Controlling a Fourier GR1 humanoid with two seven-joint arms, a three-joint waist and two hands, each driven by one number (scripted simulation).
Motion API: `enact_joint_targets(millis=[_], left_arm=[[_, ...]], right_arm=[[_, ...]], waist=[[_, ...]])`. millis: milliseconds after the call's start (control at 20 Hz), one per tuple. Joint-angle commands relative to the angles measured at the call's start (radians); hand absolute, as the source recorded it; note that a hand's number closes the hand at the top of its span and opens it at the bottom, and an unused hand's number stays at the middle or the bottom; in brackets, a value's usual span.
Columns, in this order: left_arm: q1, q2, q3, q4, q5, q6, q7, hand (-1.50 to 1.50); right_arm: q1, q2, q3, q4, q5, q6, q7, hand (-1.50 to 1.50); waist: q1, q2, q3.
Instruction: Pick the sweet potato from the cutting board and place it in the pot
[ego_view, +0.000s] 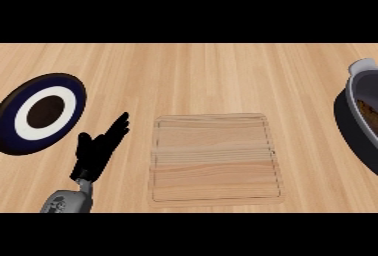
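Head view, counts: one cutting board (214, 157), one pot (356, 87), one plate (43, 114), one sweet potato (366, 107), one hand.
Sweet potato: a brown lump inside the pot, at the right edge; only a little bit shows.
Pot: grey inside, dark outside, right of the board, cut off by the edge.
Cutting board: light wood, in the middle of the wooden counter (207, 75).
Plate: dark blue, white ring, brown middle, on the left.
Left hand (94, 150): near left, between plate and board; fingers straight and apart, touching nothing.
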Motion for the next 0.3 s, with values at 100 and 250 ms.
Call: enact_joint_targets(millis=[100,250], left_arm=[[0.027,-0.012,0.001,0.028,-0.021,0.017,-0.028,0.0],[0.049,-0.012,0.001,-0.049,-0.006,0.017,0.025,0.0]], right_arm=[[0.126,-0.051,-0.189,-0.055,-0.15,-0.008,-0.149,-1.5],[0.203,-0.053,-0.274,-0.091,-0.227,0.027,-0.23,-1.5]], waist=[[-0.021,-0.005,-0.002],[-0.015,-0.007,-0.001]])
